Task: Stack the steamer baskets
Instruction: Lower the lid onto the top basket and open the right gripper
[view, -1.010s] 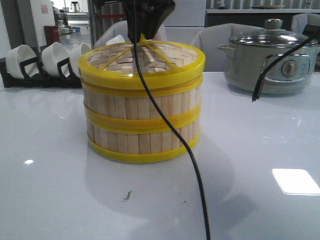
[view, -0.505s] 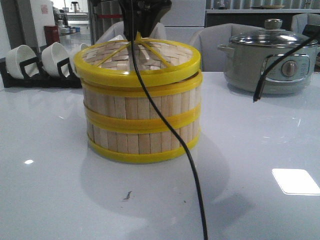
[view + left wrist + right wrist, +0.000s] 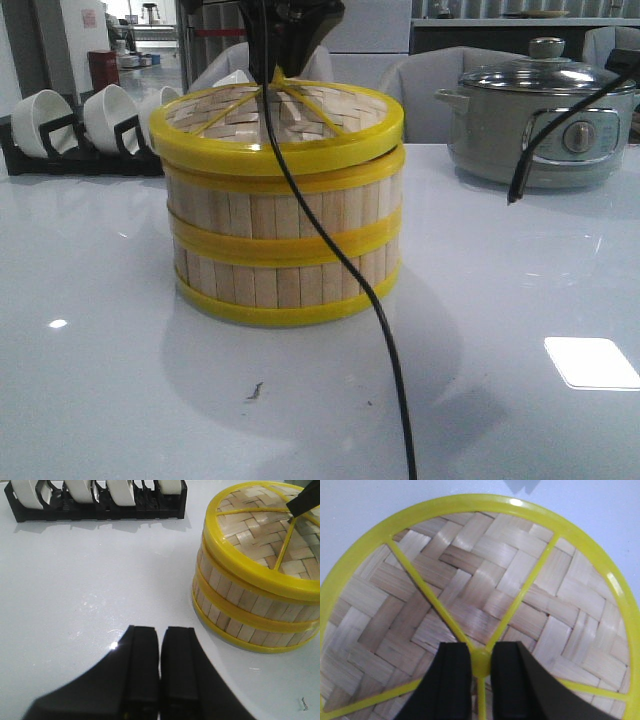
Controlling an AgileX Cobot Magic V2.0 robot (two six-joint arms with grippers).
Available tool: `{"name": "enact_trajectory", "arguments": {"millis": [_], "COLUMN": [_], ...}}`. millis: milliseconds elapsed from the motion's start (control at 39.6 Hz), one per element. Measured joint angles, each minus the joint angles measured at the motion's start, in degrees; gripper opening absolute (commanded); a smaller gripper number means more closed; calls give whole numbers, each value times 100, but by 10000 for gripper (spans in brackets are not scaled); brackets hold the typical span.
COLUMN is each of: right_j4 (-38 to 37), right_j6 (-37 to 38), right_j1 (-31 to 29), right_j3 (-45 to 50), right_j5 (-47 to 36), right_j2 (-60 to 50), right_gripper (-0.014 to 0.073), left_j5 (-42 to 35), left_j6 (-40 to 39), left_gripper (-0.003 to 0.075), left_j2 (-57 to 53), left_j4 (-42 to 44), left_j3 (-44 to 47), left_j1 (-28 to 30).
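The two steamer baskets are stacked at the table's middle, the upper basket on the lower basket. The woven lid with yellow spokes lies tilted on the upper basket, raised at the right. My right gripper reaches down from above and is shut on the lid's yellow knob; the gripper and lid also show in the right wrist view. My left gripper is shut and empty, over bare table beside the stack, apart from it.
A black rack of white bowls stands at the back left, and it also shows in the left wrist view. A grey electric pot with a glass lid stands at the back right. A black cable hangs in front of the stack.
The lid was tilted, raised at the right, a second ago. It remains tilted on the upper basket, still held by my right gripper.
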Motion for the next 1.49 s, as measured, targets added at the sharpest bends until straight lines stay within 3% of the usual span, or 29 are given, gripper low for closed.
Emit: {"name": "enact_trajectory", "arguments": {"millis": [1490], "right_j4": [37], "right_j6": [39], "right_j1": [-104], "right_j3": [-14], "right_j5": [-36], "right_j2": [94], "right_gripper": [38], "left_j5": [0], "left_j6": [0], "left_gripper": [94], "left_j2": [0], "left_j4": [0], "left_j3": [0], "left_j1": [0]}}
